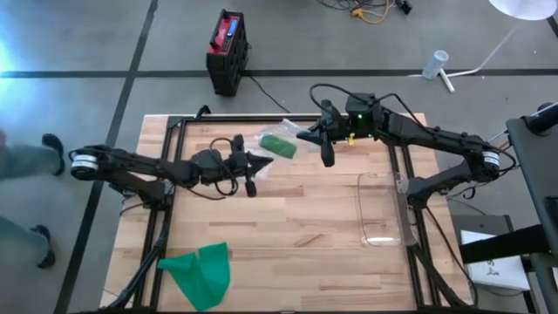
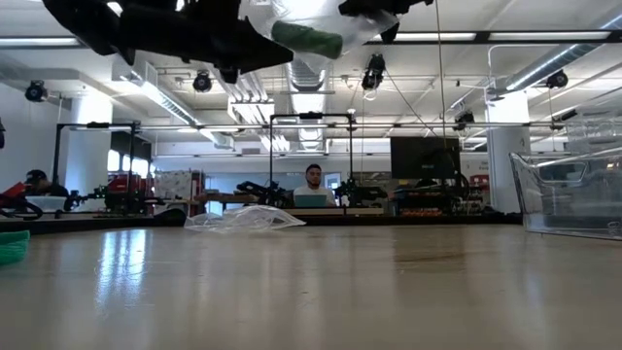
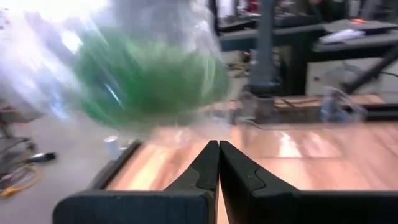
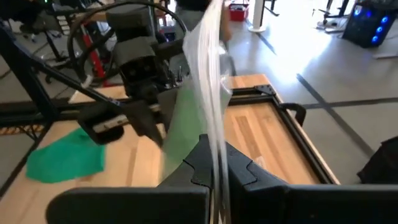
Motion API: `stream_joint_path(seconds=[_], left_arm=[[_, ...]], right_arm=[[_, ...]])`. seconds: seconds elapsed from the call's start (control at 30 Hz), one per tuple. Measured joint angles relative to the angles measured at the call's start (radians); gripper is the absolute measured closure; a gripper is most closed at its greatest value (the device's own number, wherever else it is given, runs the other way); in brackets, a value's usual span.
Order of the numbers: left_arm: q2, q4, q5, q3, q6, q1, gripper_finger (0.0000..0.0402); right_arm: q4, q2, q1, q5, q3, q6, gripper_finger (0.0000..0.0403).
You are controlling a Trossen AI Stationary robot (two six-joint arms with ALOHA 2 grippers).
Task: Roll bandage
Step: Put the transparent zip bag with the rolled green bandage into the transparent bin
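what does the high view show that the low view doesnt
Only the high view: the loose green bandage on the table's near left, and the right gripper shut on one end of the clear bag. Only the low view: a second crumpled clear bag lying on the far tabletop, and a person seated in the room behind. Both: the green roll in the lifted bag, and the clear bin.
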Motion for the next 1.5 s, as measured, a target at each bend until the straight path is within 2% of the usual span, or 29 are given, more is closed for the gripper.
stream_joint_path(seconds=[0.1,0.23,0.47,0.53,0.7,0.73,0.77,0.8,0.83,0.87,0.97,1.0,1.03,1.07,1.1,1.13,1.2,1.27,1.33,1.37,1.4,1.43,1.47,1.5], left_arm=[[-0.026,-0.061,0.050,0.000,0.000,0.000,0.0401],[-0.055,-0.110,0.049,0.000,0.000,0.000,0.0401],[-0.069,-0.180,0.046,0.000,0.011,0.000,0.0401],[-0.069,-0.221,0.022,0.000,0.019,0.000,0.0401],[-0.069,-0.280,-0.068,0.000,0.016,0.000,0.0401],[-0.069,-0.285,-0.070,0.000,0.015,0.000,0.0401],[-0.069,-0.286,-0.069,0.000,0.015,0.000,0.0401],[-0.069,-0.285,-0.069,0.000,0.015,0.000,0.0401],[-0.069,-0.286,-0.069,0.000,0.015,0.000,0.0401],[-0.069,-0.286,-0.069,0.000,0.015,0.000,0.0400],[-0.069,-0.287,-0.070,0.000,0.015,0.001,0.0395],[-0.069,-0.287,-0.070,0.000,0.015,0.001,0.0393],[-0.069,-0.288,-0.070,0.000,0.015,0.001,0.0393],[-0.069,-0.289,-0.070,0.000,0.015,0.001,0.0393],[-0.069,-0.289,-0.069,0.000,0.015,0.001,0.0393],[-0.069,-0.291,-0.069,0.000,0.012,0.000,0.0394],[-0.068,-0.293,-0.069,0.000,0.002,0.001,0.0397],[-0.068,-0.294,-0.069,0.000,0.000,0.001,0.0400],[-0.068,-0.296,-0.069,0.000,0.002,0.001,0.0401],[-0.068,-0.296,-0.069,0.000,0.003,0.001,0.0400],[-0.068,-0.296,-0.069,0.000,0.003,0.001,0.0399],[-0.068,-0.296,-0.069,0.000,0.009,0.001,0.0397],[-0.068,-0.296,-0.069,0.000,0.018,0.002,0.0394],[-0.068,-0.297,-0.071,0.000,0.025,0.002,0.0393]], right_arm=[[-0.034,0.000,0.000,0.000,0.004,-0.036,0.0403],[-0.081,0.004,0.002,-0.001,-0.005,-0.056,0.0403],[-0.041,0.002,0.002,0.022,0.031,-0.022,0.0403],[-0.059,0.000,0.003,0.147,0.067,-0.025,0.0403],[-0.231,0.010,0.000,0.760,0.138,-0.108,0.0403],[-0.262,0.014,0.000,0.854,0.140,-0.089,0.0403],[-0.306,0.016,0.001,0.895,0.138,-0.062,0.0403],[-0.338,0.016,0.001,0.868,0.134,-0.027,0.0403],[-0.351,0.016,0.000,0.760,0.131,0.000,0.0403],[-0.349,0.015,0.000,0.583,0.126,0.014,0.0403],[-0.344,0.013,-0.003,-0.038,0.113,-0.035,0.0403],[-0.342,0.014,-0.001,-0.149,0.113,-0.049,0.0403],[-0.341,0.014,0.000,-0.190,0.114,-0.056,0.0403],[-0.348,0.010,-0.001,-0.158,0.116,-0.052,0.0403],[-0.368,0.004,-0.006,-0.077,0.116,-0.042,0.0403],[-0.401,0.001,-0.010,0.052,0.116,-0.040,0.0403],[-0.457,-0.011,-0.019,0.394,0.116,-0.036,0.0403],[-0.520,-0.016,-0.022,0.780,0.116,-0.007,0.0403],[-0.590,-0.011,-0.024,1.071,0.116,0.030,0.0403],[-0.616,-0.010,-0.025,1.143,0.116,0.038,0.0403],[-0.631,-0.009,-0.025,1.157,0.116,0.039,0.0403],[-0.629,-0.010,-0.024,1.123,0.116,0.040,0.0403],[-0.619,-0.012,-0.022,1.038,0.116,0.043,0.0403],[-0.601,-0.014,-0.022,0.905,0.116,0.051,0.0403]])
